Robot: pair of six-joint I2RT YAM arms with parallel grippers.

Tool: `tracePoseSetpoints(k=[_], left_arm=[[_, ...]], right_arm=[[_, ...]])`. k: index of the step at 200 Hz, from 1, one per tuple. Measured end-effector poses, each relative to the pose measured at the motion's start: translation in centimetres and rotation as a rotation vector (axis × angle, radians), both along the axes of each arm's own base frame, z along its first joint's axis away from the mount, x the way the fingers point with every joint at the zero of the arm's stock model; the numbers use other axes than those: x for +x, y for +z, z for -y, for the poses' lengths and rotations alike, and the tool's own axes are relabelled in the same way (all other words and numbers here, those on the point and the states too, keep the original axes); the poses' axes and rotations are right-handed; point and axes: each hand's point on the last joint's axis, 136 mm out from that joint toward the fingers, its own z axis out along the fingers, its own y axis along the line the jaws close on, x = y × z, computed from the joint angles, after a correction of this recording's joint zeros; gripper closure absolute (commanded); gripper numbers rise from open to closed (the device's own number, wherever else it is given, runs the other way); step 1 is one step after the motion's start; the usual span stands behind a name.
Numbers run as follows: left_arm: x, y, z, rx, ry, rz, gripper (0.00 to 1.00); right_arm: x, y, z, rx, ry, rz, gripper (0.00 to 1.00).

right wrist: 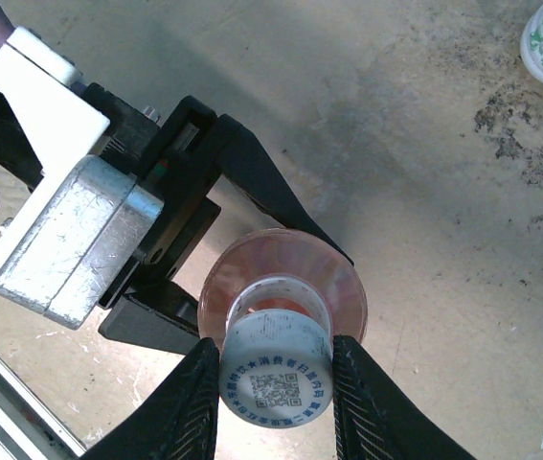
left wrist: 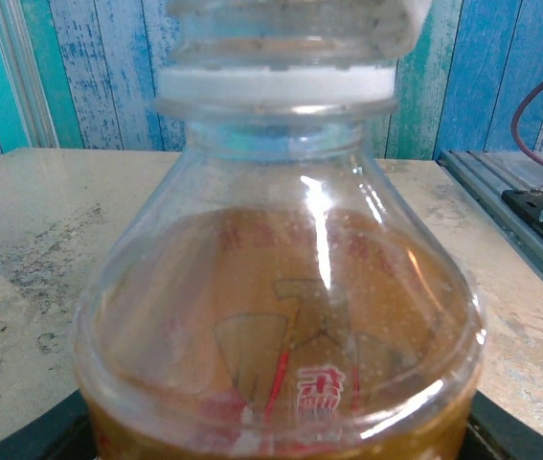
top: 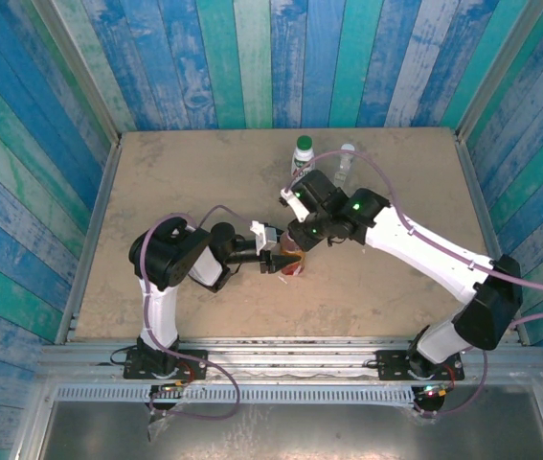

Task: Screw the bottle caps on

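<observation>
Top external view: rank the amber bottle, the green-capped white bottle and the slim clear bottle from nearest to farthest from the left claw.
1. Amber bottle, in the left claw itself, mid-table.
2. Green-capped white bottle and slim clear bottle, side by side toward the far edge: too close to call; the clear one stands further right.

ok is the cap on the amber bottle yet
On. The white cap sits on the neck of the amber bottle, pinched by the right gripper. Whether it's screwed tight: cannot tell.
</observation>
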Motion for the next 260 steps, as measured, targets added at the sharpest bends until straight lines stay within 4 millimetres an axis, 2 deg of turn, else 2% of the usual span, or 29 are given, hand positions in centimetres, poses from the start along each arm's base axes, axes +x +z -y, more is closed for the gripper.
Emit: tracePoseSetpoints(k=[88,167,203,260], left_arm=[[-0.01,-0.08,-0.02,0.003,-0.004,0.000,0.41],[0.05,-0.13,-0.11,0.005,-0.005,-0.004,0.41],[0.04,-0.13,-0.10,0.005,-0.006,-0.004,0.41],[0.05,-0.13,-0.10,0.005,-0.007,-0.004,0.41]], right_arm=[[0.43,0.13,-0.40,-0.009,0.000,-0.003,0.69],[0.90,0.01,-0.86,-0.099,0.004,-0.076,0.70],[0.89,-0.08,-0.86,-0.131,0.005,-0.105,0.75],[0.99,-0.16,-0.95,-0.184,0.003,-0.153,0.76]])
